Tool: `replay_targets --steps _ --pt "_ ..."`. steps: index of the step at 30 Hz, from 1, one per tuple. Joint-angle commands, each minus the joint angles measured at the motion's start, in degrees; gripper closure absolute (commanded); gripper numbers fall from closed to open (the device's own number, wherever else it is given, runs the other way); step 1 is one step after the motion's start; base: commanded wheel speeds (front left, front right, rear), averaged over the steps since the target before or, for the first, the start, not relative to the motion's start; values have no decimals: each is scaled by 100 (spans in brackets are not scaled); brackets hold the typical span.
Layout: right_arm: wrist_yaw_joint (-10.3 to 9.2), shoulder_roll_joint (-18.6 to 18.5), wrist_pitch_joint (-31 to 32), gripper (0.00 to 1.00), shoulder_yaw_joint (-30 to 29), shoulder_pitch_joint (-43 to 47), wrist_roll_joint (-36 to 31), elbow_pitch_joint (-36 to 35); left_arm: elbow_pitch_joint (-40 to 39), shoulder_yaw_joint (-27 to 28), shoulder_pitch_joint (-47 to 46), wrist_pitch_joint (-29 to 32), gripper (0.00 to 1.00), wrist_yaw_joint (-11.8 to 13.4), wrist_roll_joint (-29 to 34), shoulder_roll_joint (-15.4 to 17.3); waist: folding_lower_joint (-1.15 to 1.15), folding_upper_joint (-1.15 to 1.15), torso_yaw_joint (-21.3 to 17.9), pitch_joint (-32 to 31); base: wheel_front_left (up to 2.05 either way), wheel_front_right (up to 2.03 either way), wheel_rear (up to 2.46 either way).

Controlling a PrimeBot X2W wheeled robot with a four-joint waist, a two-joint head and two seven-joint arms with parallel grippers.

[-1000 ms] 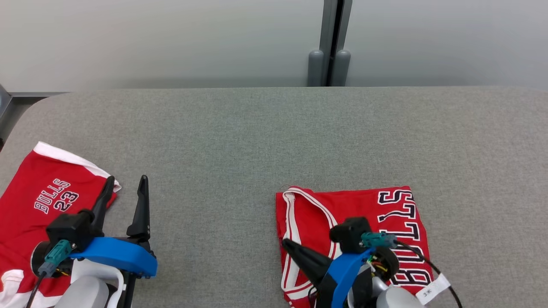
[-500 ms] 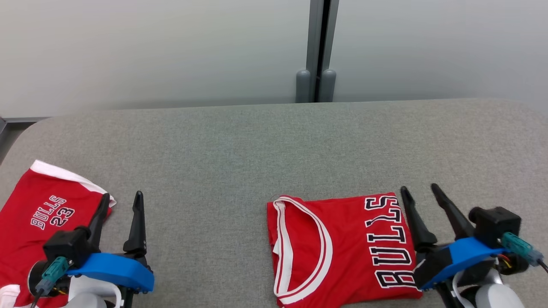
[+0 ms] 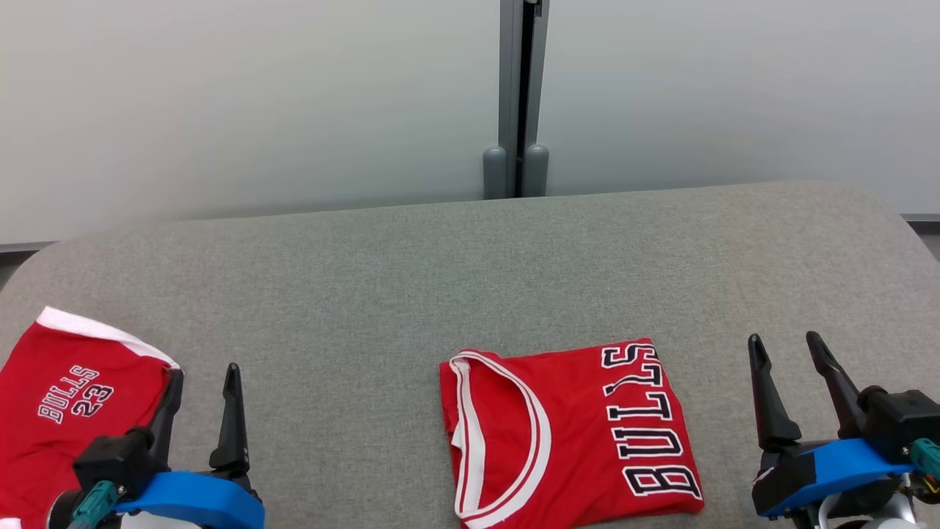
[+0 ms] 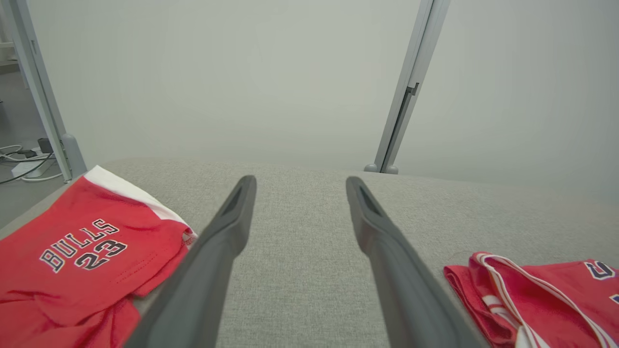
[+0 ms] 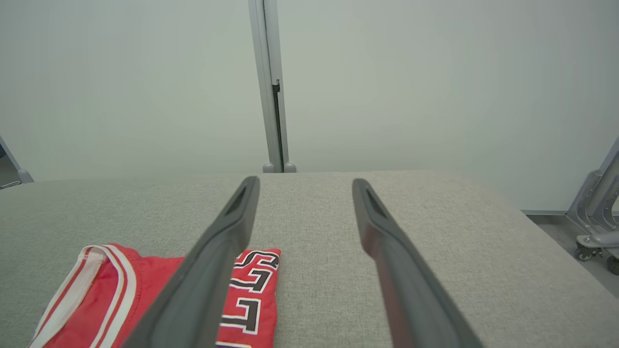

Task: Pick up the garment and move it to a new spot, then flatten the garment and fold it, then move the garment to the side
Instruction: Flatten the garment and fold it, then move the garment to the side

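Jersey is sitting folded on the grey surface, straight out in front of the wall post. Both claws are spread wide with nothing in them: left claw way left of the post, right claw off to its right. Looks thin and floppy, so you'd want to pinch all layers at a folded edge or it'll flop open.

Table cover: grey woven cloth, matt, bit rough. Jersey & shorts: thin red cloth, smooth, soft creases. Fingers: dark matt plastic. Blue mount: smooth plastic. Post: satin metal.
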Motion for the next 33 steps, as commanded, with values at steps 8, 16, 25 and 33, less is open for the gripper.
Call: replay_targets --steps 8,16,25,33 --pt "3 -74 101 0 -1 76 -11 136 -97 179 228 -26 0 2 154 -117 0 0 -22 -93 0 0 0" --pt "3 -89 129 0 82 56 86 273 -117 221 338 -26 0 -59 253 -215 0 0 52 -102 0 0 0" --pt "3 -70 190 0 107 12 117 296 -66 223 340 -27 0 -85 268 -254 0 0 82 -82 0 0 0" --pt "3 -47 290 0 163 -48 148 308 -43 166 248 10 0 -103 246 -239 0 0 131 -40 0 0 0"
